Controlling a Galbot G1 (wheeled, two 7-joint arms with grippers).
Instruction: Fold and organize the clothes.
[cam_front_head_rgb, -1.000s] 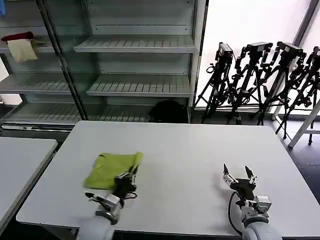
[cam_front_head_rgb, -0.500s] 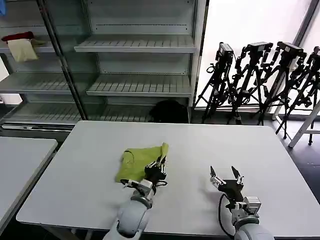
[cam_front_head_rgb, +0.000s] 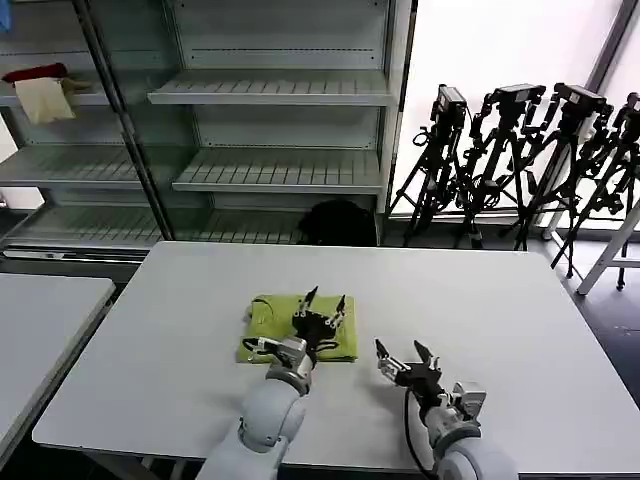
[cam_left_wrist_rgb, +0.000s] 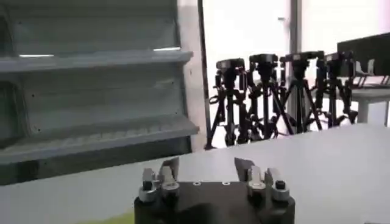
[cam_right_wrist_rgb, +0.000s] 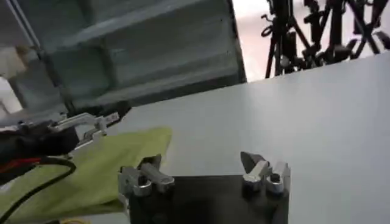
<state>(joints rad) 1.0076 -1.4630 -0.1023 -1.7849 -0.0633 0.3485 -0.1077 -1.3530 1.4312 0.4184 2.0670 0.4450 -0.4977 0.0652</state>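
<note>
1. T-shirt (cam_front_head_rgb: 297, 327) lies folded, mid-tabletop (cam_front_head_rgb: 500, 300), toward the near edge.
2. Left gripper (cam_front_head_rgb: 325, 300) spread above it, holding nothing.
3. Right gripper (cam_front_head_rgb: 396, 350) spread, just beside.
4. Judged: fold finished; next, tidy placement.

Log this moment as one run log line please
phase: fold | T-shirt: folded, flat on table | left gripper: open, above shirt | right gripper: open, beside shirt

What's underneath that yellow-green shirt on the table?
The folded T-shirt lies flat on the white table; anything beneath it is covered. The left gripper, fingers open, is over its middle, hiding part of it. The right gripper, open, is beside it.
</note>
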